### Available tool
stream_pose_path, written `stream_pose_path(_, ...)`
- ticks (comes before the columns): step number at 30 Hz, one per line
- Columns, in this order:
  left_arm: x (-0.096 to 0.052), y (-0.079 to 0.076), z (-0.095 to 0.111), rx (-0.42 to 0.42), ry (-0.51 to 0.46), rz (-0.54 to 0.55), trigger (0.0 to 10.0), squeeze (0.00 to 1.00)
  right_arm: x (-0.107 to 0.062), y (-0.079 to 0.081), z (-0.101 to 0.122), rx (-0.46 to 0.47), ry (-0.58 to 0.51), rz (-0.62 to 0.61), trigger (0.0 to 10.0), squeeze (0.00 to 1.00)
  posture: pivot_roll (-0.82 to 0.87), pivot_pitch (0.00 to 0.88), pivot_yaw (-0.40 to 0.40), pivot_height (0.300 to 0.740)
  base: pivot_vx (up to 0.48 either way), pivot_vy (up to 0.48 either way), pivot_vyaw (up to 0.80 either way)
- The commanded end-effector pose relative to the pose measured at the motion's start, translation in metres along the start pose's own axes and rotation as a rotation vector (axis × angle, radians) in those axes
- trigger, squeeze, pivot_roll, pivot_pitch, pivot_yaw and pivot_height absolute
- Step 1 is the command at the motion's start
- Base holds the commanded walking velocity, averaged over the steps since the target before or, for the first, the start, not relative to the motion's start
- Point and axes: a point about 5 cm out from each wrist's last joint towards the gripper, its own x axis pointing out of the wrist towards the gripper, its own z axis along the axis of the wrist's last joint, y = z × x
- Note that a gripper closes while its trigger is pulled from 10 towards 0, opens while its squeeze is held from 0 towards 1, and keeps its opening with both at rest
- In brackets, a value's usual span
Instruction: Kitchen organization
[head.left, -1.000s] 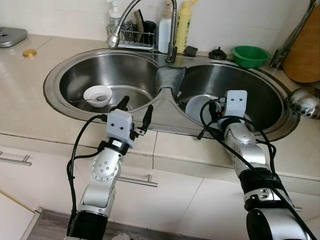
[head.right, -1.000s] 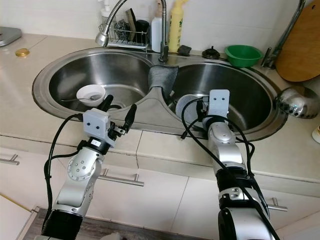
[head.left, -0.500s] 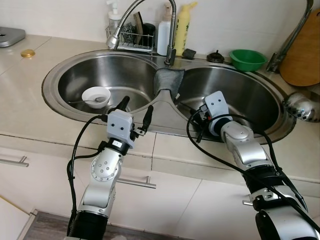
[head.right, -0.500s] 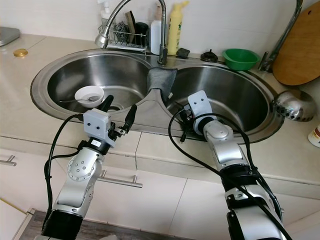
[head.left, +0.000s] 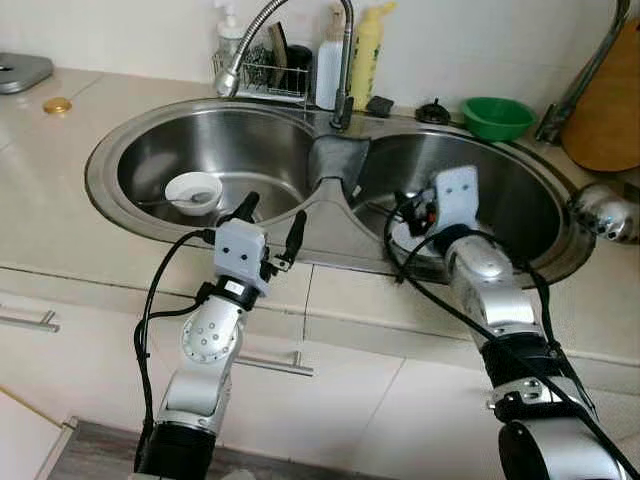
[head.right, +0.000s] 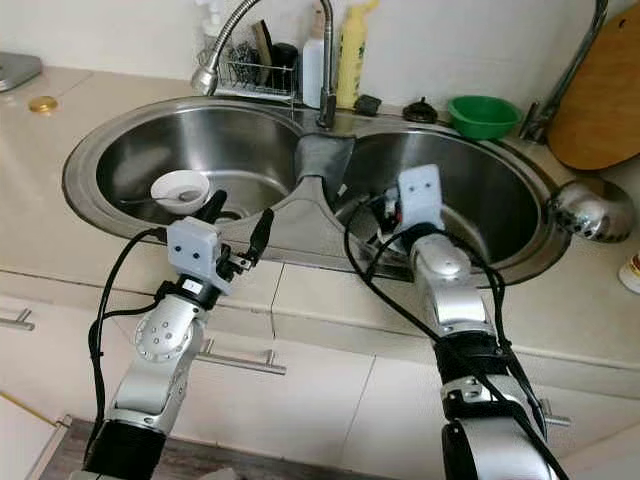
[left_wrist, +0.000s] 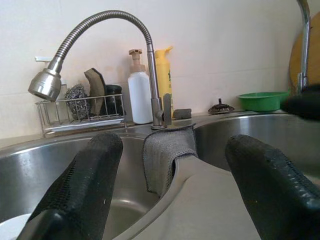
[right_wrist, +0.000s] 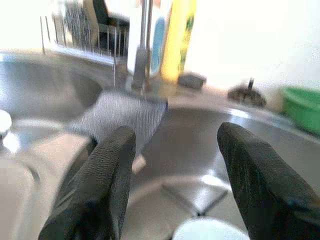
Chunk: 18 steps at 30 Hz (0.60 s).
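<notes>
A small white bowl (head.left: 194, 190) with a spoon in it sits in the left basin of the steel double sink (head.left: 110, 150). A white dish (head.left: 408, 236) lies in the right basin, partly hidden by my right arm. My right gripper (head.left: 415, 212) hovers just above that dish, open, with nothing between its fingers (right_wrist: 107, 175). My left gripper (head.left: 272, 222) stands open over the sink's front rim, near the left basin. A grey cloth (head.left: 335, 165) hangs over the divider between the basins.
The faucet (head.left: 345, 60) rises behind the divider. A wire rack of scrubbers (head.left: 262, 70), a white bottle and a yellow bottle (head.left: 365, 50) line the back wall. A green bowl (head.left: 498, 115), a wooden board (head.left: 610, 95) and a steel ladle (head.left: 605, 210) stand at right.
My right gripper has now risen a little over the white dish. The left arm has not moved.
</notes>
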Motion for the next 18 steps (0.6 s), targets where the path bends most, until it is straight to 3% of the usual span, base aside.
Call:
stream_pose_path(1,0.001,-0.001,0.001,-0.012,0.003,-0.007,10.0,0.00,-0.004,0.000,0.004,0.032,-0.052,-0.026,10.0,0.00,0.01,0.000,-0.066,0.740,0.000,0.244,0.00)
stream_pose_path(8,-0.004,0.001,0.001,-0.004,0.003,-0.022,10.0,0.00,-0.014,0.003,0.018,0.042,-0.199,-0.049,10.0,0.00,0.01,0.000,-0.061,0.740,0.000,0.466,0.00)
stream_pose_path(18,-0.004,0.002,0.003,-0.005,-0.004,-0.018,10.0,0.00,-0.019,0.008,0.017,0.042,-0.213,-0.046,10.0,0.00,0.01,0.000,-0.059,0.740,0.000,0.480,0.00)
